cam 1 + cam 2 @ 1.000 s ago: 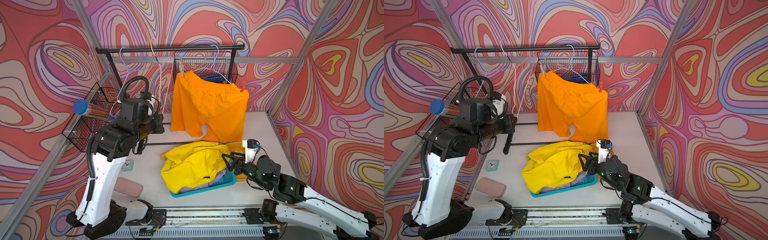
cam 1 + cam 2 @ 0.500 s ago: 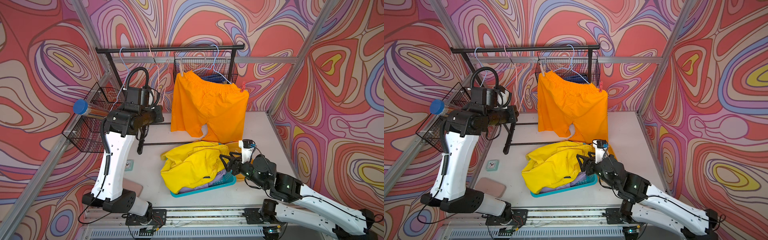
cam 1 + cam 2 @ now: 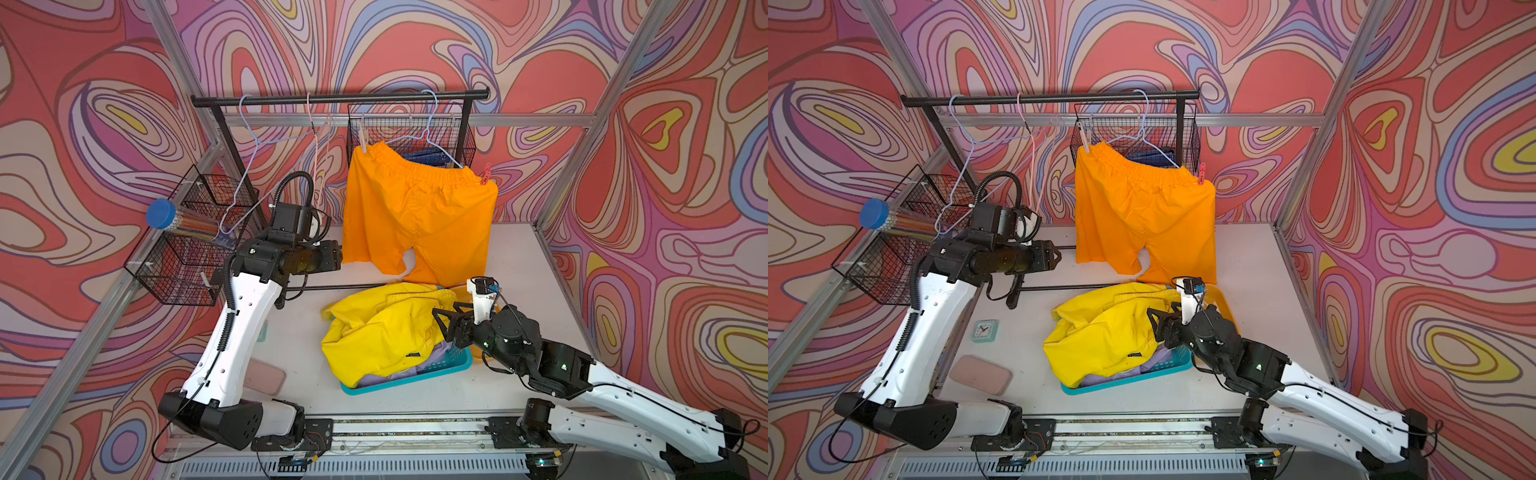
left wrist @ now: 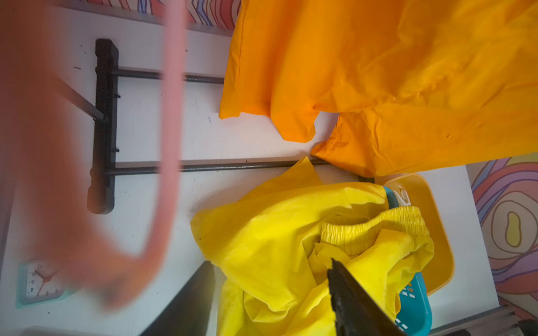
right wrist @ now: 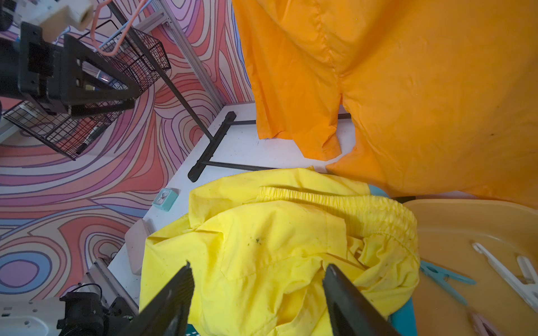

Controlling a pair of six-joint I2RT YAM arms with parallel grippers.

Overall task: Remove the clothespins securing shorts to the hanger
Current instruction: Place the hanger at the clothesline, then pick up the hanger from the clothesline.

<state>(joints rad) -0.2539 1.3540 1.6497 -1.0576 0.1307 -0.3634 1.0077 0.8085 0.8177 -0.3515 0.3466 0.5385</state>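
Note:
The orange shorts hang from a pale blue hanger on the black rail. A pale clothespin pins their left waist corner and a red clothespin pins the right. The yellow shorts lie heaped in a teal basket over lilac cloth. My left gripper is open and empty beside the orange hem; it also shows in its wrist view. My right gripper is open and empty just above the yellow shorts.
A yellow tub beside the basket holds loose clothespins. Empty pink hanger and blue hanger hang on the rail. Wire baskets, a blue-capped tube, a small clock and a pink pad sit at left.
My left arm has moved down and to the right, toward the orange shorts, and its gripper has opened. My right gripper has crept left over the yellow shorts.

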